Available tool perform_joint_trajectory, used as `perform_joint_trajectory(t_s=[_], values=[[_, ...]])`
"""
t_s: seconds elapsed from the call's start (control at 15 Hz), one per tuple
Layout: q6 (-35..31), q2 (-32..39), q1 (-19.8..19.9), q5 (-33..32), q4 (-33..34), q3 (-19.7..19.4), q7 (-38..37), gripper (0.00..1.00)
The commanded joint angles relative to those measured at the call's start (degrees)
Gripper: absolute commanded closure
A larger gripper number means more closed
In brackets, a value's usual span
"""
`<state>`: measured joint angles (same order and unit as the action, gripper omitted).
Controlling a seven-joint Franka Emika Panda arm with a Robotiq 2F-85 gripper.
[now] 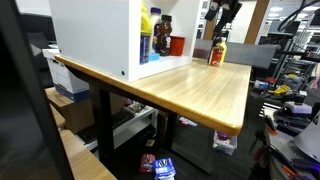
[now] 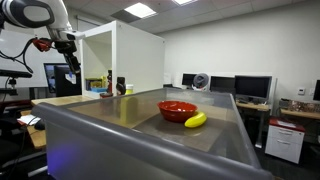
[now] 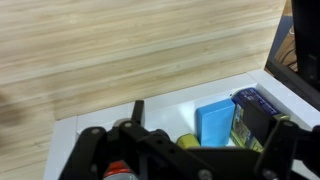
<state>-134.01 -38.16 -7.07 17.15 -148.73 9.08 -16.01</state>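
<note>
1. The gripper (image 1: 224, 26) hung in the air above the table (image 1: 190, 92). Its fingers were spread wide, with nothing between them.
2. The cabinet and the things in it were nearest. The bottle (image 1: 217, 54) stood upright on the table near the far end, with its long axis vertical and its cap up. It lay below the fingers and clear of them. It seemed to sit a little toward the cabinet (image 1: 95, 35) rather than straight under, though the sideways offset could not be told for sure.
3. The arm (image 2: 40, 14) arched high, with its wrist turned down so the fingers pointed at the tabletop.
4. The cabinet stood on the same table just beside the bottle, with its open side facing out past it. In the wrist view a blue box (image 3: 213, 125) lay on its white floor.
5. Well apart from all this, a bowl (image 2: 177, 108) and a banana (image 2: 196, 120) sat just beside each other on a grey surface.
</note>
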Motion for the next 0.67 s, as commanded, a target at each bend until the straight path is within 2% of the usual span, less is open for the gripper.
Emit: perform_joint_trajectory(t_s=[0.0,0.33,0.6], values=[[-6.2,2.1,-0.5,-1.6,-0.7,1.9,1.2,0.00],[-12.5,6.3,-0.3,-2.2,0.9,4.0,-0.9,0.00],[-15.4,9.8,-0.2,-2.6,3.2,3.7,-0.2,0.00]])
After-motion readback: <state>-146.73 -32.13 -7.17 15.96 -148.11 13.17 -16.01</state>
